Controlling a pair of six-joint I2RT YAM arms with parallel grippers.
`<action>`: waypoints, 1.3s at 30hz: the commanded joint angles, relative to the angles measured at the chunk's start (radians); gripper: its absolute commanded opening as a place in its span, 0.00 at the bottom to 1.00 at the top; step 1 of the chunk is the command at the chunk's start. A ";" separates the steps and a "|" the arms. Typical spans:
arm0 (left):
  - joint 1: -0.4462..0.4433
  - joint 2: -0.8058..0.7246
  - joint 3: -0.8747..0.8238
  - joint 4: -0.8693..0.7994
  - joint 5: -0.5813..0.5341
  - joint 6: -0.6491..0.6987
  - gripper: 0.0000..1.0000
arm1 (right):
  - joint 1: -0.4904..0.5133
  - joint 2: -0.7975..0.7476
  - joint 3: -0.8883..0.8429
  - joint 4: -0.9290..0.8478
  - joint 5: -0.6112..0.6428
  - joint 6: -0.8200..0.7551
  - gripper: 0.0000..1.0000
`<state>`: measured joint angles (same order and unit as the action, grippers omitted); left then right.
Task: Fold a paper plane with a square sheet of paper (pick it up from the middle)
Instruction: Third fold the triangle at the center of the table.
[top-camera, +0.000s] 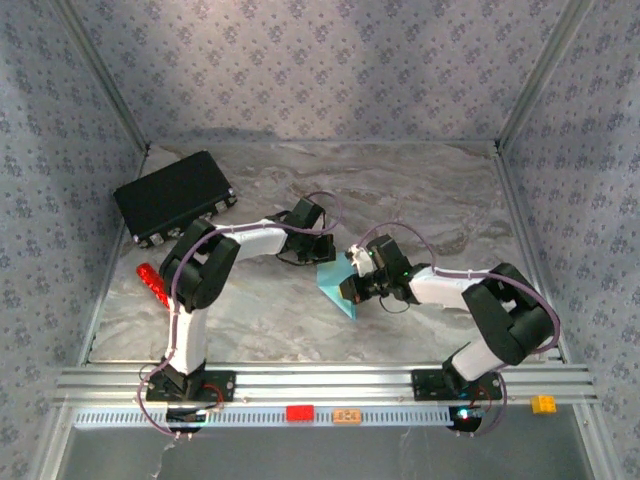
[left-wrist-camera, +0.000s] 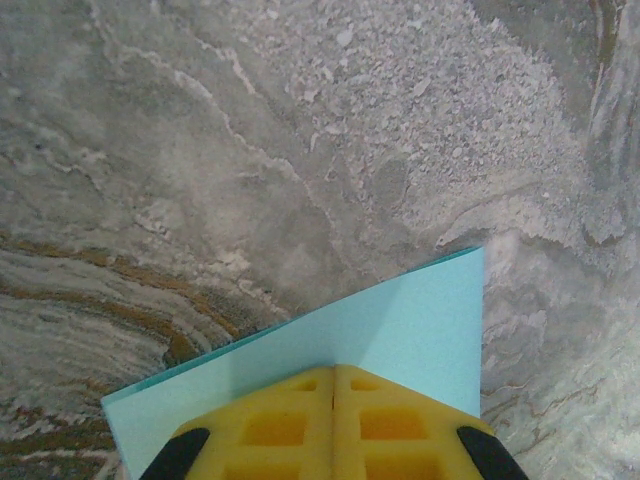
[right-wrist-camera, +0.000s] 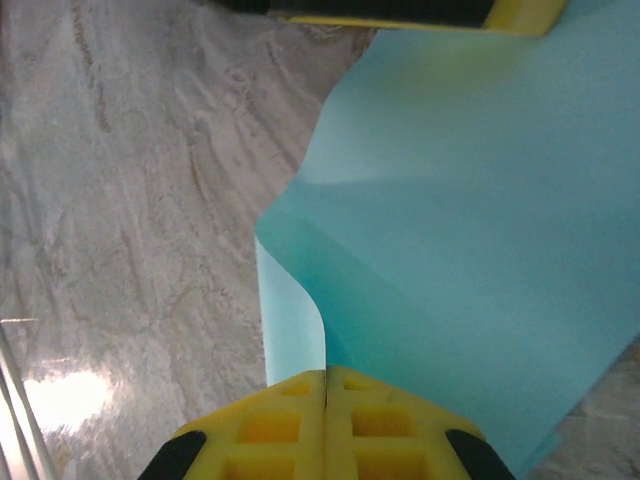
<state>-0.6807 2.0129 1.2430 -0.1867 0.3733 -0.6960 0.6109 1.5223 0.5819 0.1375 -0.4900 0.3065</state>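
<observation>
Sheet of paper (top-camera: 336, 287) appears lifted off the surface (top-camera: 300, 330), held between both sets of fingers. Left fingers (left-wrist-camera: 290, 425) are pressed together, pinching one edge. Right fingers (right-wrist-camera: 385, 425) pinch the opposite edge, where the paper curls just ahead of them. Pick-up looks done. No nose, wings or sharp centre crease visible, so the folding is judged mostly ahead.

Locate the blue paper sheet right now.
Top view: the square sheet of paper is near the centre of the table, pinched between the left tool and the right tool; the black case lies back-left of it.
</observation>
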 joint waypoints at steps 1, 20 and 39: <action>-0.004 0.037 -0.011 -0.056 -0.031 0.016 0.06 | -0.010 0.011 0.027 -0.032 0.062 -0.007 0.04; -0.004 0.030 -0.011 -0.059 -0.031 0.010 0.05 | -0.003 0.026 0.038 -0.079 0.038 0.000 0.04; -0.004 0.029 -0.017 -0.054 -0.030 0.003 0.05 | -0.001 0.054 0.060 -0.091 0.059 -0.003 0.05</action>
<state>-0.6807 2.0129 1.2430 -0.1864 0.3733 -0.6979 0.6044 1.5719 0.6235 0.0772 -0.4404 0.3065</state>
